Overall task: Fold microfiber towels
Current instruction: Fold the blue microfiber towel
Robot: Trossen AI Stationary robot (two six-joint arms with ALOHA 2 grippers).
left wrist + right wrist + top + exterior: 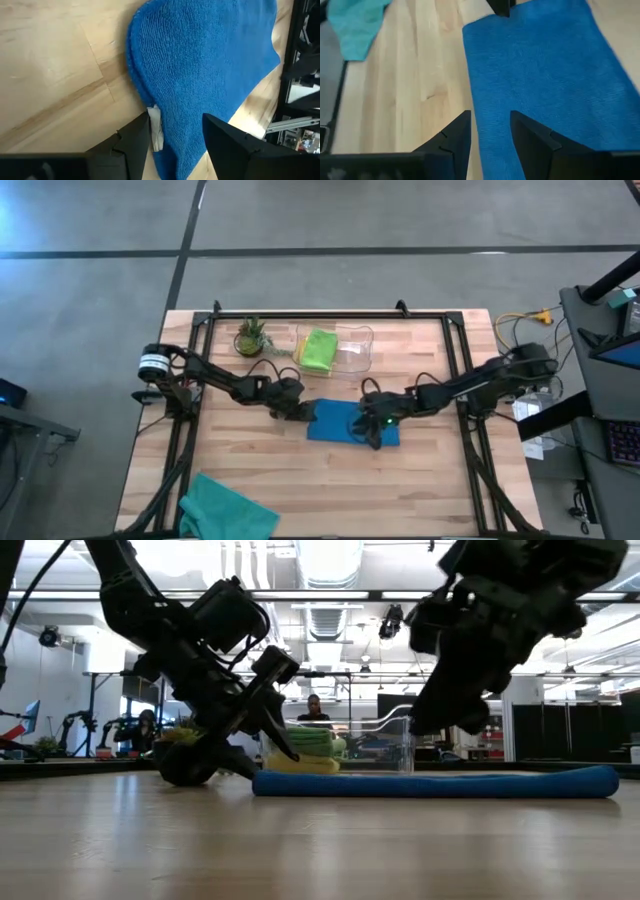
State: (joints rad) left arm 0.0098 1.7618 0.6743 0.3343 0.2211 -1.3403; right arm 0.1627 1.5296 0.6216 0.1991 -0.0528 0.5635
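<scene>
From above, the blue towel [352, 424] lies folded near the middle of the wooden table [420, 480], with its long side running left to right. The left pincer [296, 411] is at the towel's left end, and the right pincer [376, 426] is over its right part. The lime green towel [319, 350] sits in the clear bin [352, 348] at the far side, beside a small plant [250, 337]. The teal towel [226, 508] lies crumpled at the near left corner, partly over the table edge. The near half of the table between the blue towel and the near edge is bare wood, and so is the right side.

From the table level, the blue towel [436, 783] looks like a flat, long roll lying across the view. One pincer [268, 736] is low at one end of it; the other arm [500, 630] hangs above the other part. Behind it, the bin [385, 745] holds the green towel on top of a yellow towel [300, 764]. A person [315, 710] is far behind.

In the left wrist view, the two fingers [131, 145] stand apart, with the rounded folded edge of the blue towel [200, 70] between them; a small white tag [155, 128] is beside one finger.

In the right wrist view, the fingers [530, 137] are also apart, and the long edge of the blue towel [545, 75] runs between them. I cannot tell whether they touch it. The teal towel [355, 22] is well apart.
</scene>
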